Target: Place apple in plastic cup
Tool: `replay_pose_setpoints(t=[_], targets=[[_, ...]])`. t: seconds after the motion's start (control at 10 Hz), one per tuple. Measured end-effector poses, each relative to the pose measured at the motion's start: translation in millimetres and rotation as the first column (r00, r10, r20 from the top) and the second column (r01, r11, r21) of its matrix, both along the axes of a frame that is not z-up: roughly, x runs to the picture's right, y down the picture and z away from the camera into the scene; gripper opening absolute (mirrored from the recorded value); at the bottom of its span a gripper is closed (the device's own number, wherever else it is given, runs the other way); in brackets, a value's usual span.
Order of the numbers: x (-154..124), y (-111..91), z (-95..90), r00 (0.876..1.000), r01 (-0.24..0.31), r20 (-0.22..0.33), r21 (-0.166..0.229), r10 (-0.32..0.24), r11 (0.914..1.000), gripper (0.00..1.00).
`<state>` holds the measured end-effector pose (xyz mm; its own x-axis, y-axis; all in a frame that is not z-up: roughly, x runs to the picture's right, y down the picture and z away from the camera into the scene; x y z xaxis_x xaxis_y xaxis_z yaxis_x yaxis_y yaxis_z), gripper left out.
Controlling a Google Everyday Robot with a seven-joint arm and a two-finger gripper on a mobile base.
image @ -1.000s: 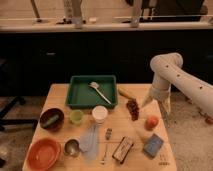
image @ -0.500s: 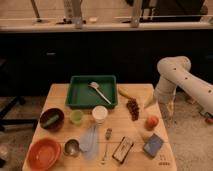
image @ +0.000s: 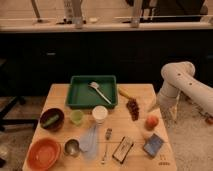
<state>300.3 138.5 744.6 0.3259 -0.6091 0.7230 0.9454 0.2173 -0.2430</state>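
The apple [image: 151, 121], small and orange-red, sits on the wooden table [image: 60, 95] near its right edge. The plastic cup [image: 76, 116], short and light green, stands left of centre beside the taller white cup [image: 100, 114]. My gripper [image: 153, 105] hangs at the end of the white arm [image: 176, 80] over the table's right edge. It is just above and behind the apple and right of the dark grapes [image: 133, 108]. It holds nothing that I can see. The apple and the green cup are far apart.
A green tray [image: 75, 97] holds a white utensil at the back. A banana [image: 125, 94], dark bowl [image: 51, 120], orange bowl [image: 44, 153], metal cup [image: 72, 147], blue cloth [image: 90, 140], fork [image: 107, 145], snack bar [image: 123, 149] and blue packet [image: 153, 145] crowd the table.
The arm and gripper have drifted to the right, toward the table's right edge. The apple, cups and other objects have not moved.
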Motion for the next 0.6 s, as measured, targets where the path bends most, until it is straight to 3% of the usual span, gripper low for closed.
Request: replay_pose_setpoints(t=[0.3, 0.6], targets=[[5, 17, 8.9, 0.998, 0.057, -0.017, -0.05, -0.058, 0.9971, 0.8], [3, 19, 12.0, 0.998, 0.068, -0.01, -0.058, -0.069, 0.996, 0.8]])
